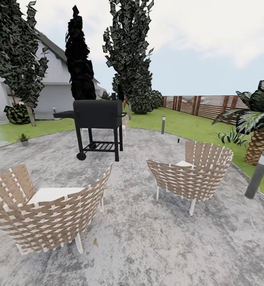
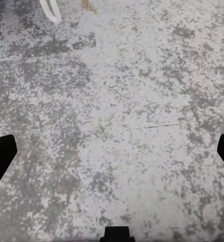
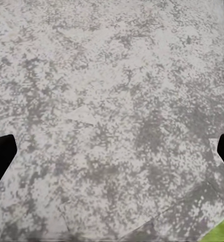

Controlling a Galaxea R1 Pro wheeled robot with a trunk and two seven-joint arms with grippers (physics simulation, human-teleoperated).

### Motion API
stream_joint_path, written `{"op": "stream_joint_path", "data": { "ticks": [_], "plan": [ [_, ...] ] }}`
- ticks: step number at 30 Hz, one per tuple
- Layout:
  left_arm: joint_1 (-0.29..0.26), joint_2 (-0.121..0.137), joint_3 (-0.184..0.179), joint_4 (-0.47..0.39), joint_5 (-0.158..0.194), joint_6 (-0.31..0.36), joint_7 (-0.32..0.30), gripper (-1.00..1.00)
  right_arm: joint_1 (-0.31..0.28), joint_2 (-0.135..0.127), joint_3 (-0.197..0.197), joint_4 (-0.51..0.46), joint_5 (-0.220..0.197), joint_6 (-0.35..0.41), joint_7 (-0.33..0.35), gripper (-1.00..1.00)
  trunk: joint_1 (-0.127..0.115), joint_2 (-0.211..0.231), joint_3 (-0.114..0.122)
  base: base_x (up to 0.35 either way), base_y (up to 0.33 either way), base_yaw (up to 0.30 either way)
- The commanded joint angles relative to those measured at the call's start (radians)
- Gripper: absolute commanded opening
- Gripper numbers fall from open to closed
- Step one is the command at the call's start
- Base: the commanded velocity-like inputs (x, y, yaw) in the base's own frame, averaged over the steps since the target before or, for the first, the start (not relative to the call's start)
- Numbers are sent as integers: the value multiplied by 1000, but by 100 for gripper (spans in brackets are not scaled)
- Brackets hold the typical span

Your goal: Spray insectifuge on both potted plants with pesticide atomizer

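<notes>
Under you lies the mottled grey paved patio (image 1: 155, 246), and both wrist cameras look straight down on it; the left gripper (image 2: 112, 151) and the right gripper (image 3: 112, 151) have their fingers wide apart and hold nothing. Near you stand two woven chairs (image 1: 191, 174), behind them a black grill (image 1: 98, 119). Farther left, one small potted plant (image 1: 24, 139) sits at the lawn (image 1: 187, 123) edge, then trees, white house (image 1: 48, 91) and fence (image 1: 211, 105).

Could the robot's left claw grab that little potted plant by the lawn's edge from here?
Probably not. The potted plant sits far across the patio, while the left claw hangs open over bare paving.
</notes>
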Motion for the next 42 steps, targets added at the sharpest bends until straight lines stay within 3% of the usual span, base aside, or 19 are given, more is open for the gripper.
{"op": "stream_joint_path", "data": {
  "ticks": [1, 21, 42],
  "plan": [
    [0, 0, 0, -1, -2, -1, -1, 100, 0, 0, -2, 0, 0, -3, 0, 100, 0, -1, -1, -235, 233, -300],
    [0, 0, 0, -3, -2, -1, 6, 100, 0, 0, -2, 0, 0, -3, 0, 100, 0, -1, -1, -51, 75, -300],
    [0, 1, 2, -3, 0, -1, 8, 100, 0, 0, -2, 0, 0, -3, 1, 100, 80, -148, -67, 0, 0, -300]
  ]
}}
